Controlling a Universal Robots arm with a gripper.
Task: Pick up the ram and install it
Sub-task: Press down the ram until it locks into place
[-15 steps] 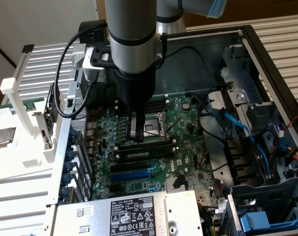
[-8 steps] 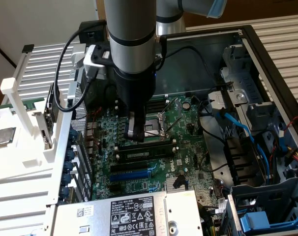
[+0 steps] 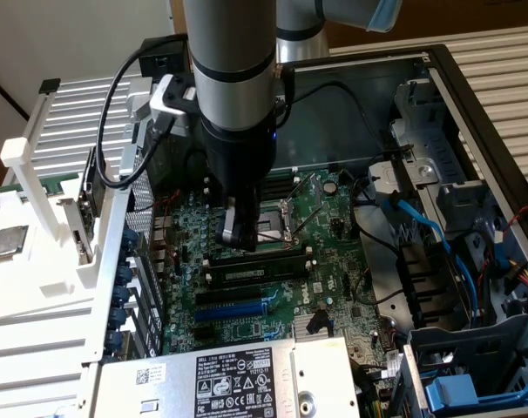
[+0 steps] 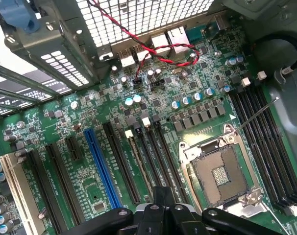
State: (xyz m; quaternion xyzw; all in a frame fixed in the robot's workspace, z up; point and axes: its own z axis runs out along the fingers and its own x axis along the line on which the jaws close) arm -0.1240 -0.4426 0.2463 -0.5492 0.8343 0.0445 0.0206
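Claw (image 3: 238,233) clenched, pressing down just above the ram (image 3: 257,271), which seems seated in its slot; seating step, apparently needing firm, even downward pressure.

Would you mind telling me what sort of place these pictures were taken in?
Probably a computer assembly or repair bench. An open metal desktop computer case lies on its side, exposing a green motherboard with an empty silver processor socket, and the grey robot arm's black end effector reaches into it.
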